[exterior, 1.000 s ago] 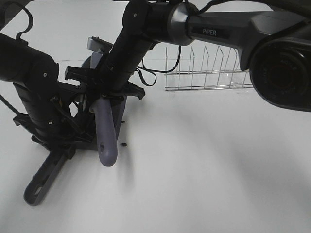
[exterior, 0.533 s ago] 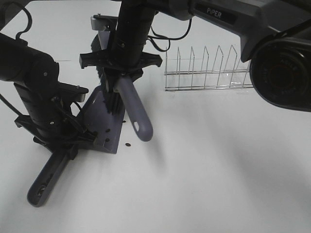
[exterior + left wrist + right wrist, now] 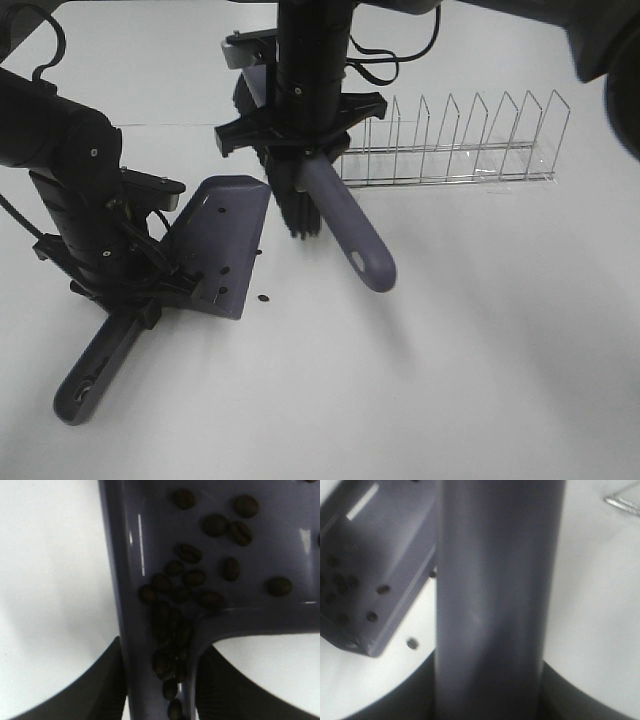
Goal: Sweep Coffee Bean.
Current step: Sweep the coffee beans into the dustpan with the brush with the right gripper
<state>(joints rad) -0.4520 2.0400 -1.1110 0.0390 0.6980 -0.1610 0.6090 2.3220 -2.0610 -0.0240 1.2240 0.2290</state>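
The purple dustpan (image 3: 225, 240) rests on the white table, its handle (image 3: 95, 368) pointing to the front left. My left gripper (image 3: 135, 300) is shut on the dustpan's handle (image 3: 160, 680). Several coffee beans (image 3: 180, 580) lie in the pan and down its handle channel. Single beans (image 3: 263, 297) lie on the table by the pan's edge, one also showing in the right wrist view (image 3: 412, 643). My right gripper (image 3: 300, 140) is shut on the purple brush handle (image 3: 492, 605). The black bristles (image 3: 300, 215) hang just right of the pan, which also shows in the right wrist view (image 3: 380, 580).
A wire dish rack (image 3: 450, 150) stands at the back right, just behind the right arm. The left arm's dark body (image 3: 70, 170) fills the left side. Bare white table (image 3: 450, 380) lies to the front and right.
My right arm has carried the brush to the right, off the dustpan, and the brush handle now points front right. The dustpan and left arm have hardly moved.
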